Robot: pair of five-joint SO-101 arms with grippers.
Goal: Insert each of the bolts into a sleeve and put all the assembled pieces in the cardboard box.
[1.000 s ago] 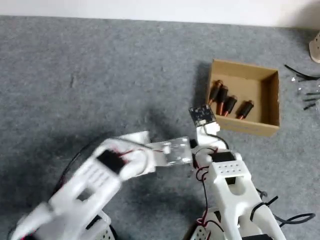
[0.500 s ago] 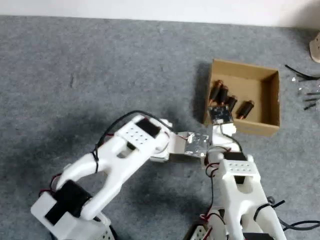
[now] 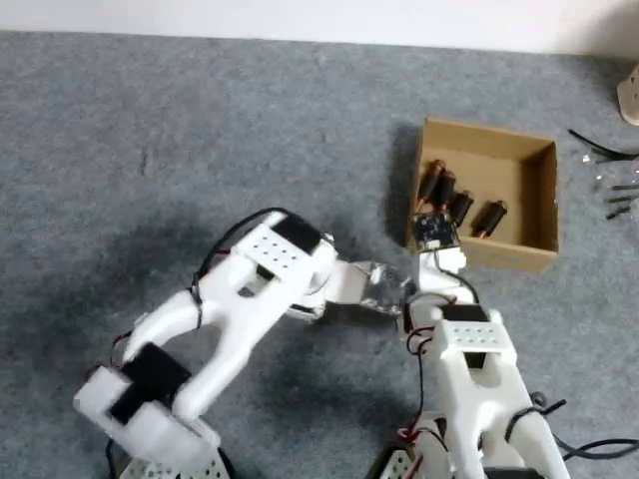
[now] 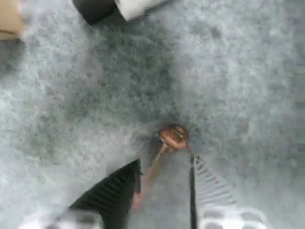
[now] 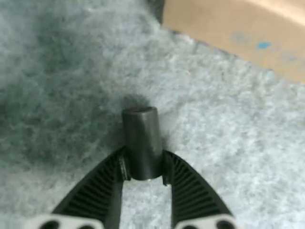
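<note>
In the left wrist view a copper bolt (image 4: 164,152) lies on the grey carpet, its round head pointing away. Its shaft runs back between the fingers of my left gripper (image 4: 164,176), which is part open. My right gripper (image 5: 143,164) is shut on a dark sleeve (image 5: 140,136) with its open end pointing away, close to the cardboard box (image 5: 238,33). From above, the left gripper (image 3: 384,289) sits right beside the right arm's wrist (image 3: 436,232). The cardboard box (image 3: 499,257) holds several assembled pieces (image 3: 459,205).
Black cable ties (image 3: 609,180) lie on the carpet right of the box, and a pale object (image 3: 631,95) sits at the far right edge. Open carpet (image 3: 180,130) stretches to the left and back. Part of the other arm (image 4: 114,7) shows in the left wrist view.
The left arm has moved down, keeping its gripper beside the right arm's wrist. The right arm shifted slightly towards the box, then held still.
</note>
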